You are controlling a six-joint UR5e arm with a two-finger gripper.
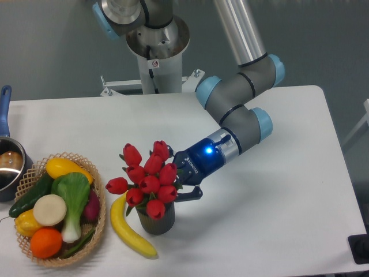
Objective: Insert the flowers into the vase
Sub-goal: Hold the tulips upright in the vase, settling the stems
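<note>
The flowers point(149, 176), a bunch of red tulip buds with green leaves, stand with their stems down in the vase point(157, 222), a short dark grey cylinder at the front middle of the table. The buds spread wider than the vase and hide its mouth. My gripper point(177, 178) reaches in from the right, level with the buds and just above the vase's rim. Its fingers point(192, 195) are spread apart on either side of the bunch's right edge. The fingertips are partly hidden behind the buds, so I cannot tell whether they touch the flowers.
A banana point(128, 231) lies against the vase's left side. A wicker basket point(99, 222) of fruit and vegetables stands at the front left. A metal pot with a blue handle point(7, 161) sits at the left edge. The arm's base point(155, 52) stands behind the table.
</note>
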